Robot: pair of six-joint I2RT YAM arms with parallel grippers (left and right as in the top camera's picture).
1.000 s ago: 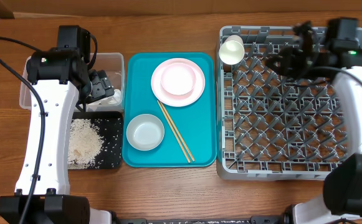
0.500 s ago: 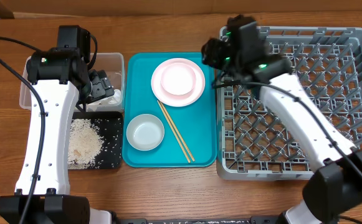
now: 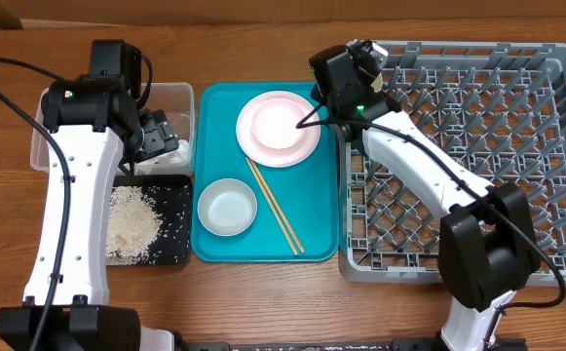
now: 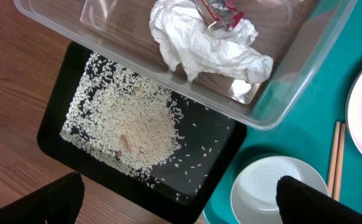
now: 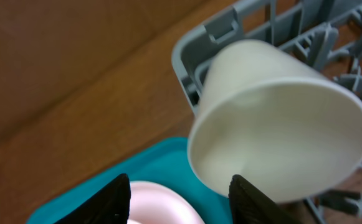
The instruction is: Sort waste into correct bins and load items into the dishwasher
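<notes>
1. Overhead, on wooden table point(image 3: 263, 292): left gripper point(image 3: 161, 136) above clear tub point(image 3: 180, 93), right gripper point(image 3: 363, 54) at dish rack point(image 3: 555, 146) corner.
2. Left wrist: fingers point(image 4: 53, 202) spread, empty; napkin point(image 4: 199, 46) in tub, rice point(image 4: 137, 124) in black tray point(image 4: 221, 165).
3. Right wrist: fingers point(image 5: 115, 199) spread; white cup point(image 5: 280, 118) lying in rack corner, contact unclear.

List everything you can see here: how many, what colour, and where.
table: one, brown wood, under everything
clear tub: one, far left
napkin: one, white, in clear tub
wrapper: one, red, on the napkin
black tray: one, near left
rice: loose pile, white, in black tray
teal tray: one, centre
plate: one, pale pink, on teal tray
pink bowl: one, on the plate
white bowl: one, on teal tray
chopsticks: two, wooden, on teal tray
dish rack: one, grey, right
cup: one, white, on its side in rack corner
left gripper: jaws open, over the tub
right gripper: jaws open, at cup
</notes>
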